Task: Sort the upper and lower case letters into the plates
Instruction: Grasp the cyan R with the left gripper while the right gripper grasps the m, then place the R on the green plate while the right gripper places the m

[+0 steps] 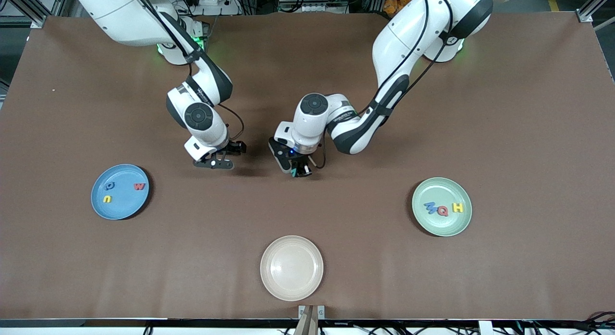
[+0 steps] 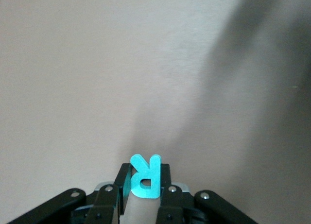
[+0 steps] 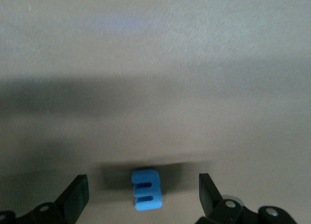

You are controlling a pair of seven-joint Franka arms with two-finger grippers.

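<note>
A: Left claw point(image 2: 144, 197)?
B: Pinching teal R point(image 2: 144, 179), low over mid tabletop point(image 1: 336, 61). Next: up, across to mint green plate point(image 1: 461, 226) with other capitals.
A: Right claw point(image 3: 143, 197)?
B: Spread wide around blue letter point(image 3: 146, 190) lying on tabletop. Probably bound for sky blue plate point(image 1: 120, 210).

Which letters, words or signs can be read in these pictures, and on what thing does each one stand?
"R": the teal letter that the shut left gripper holds.
"Q", "H": red letter and yellow letter in the green plate; the blue letter beside them is unclear.
"w", "n": red, yellow, in the blue plate; the blue letter beside them is unclear.
Blue letter between the open right gripper fingers: unclear.
Arm print: too small.
</note>
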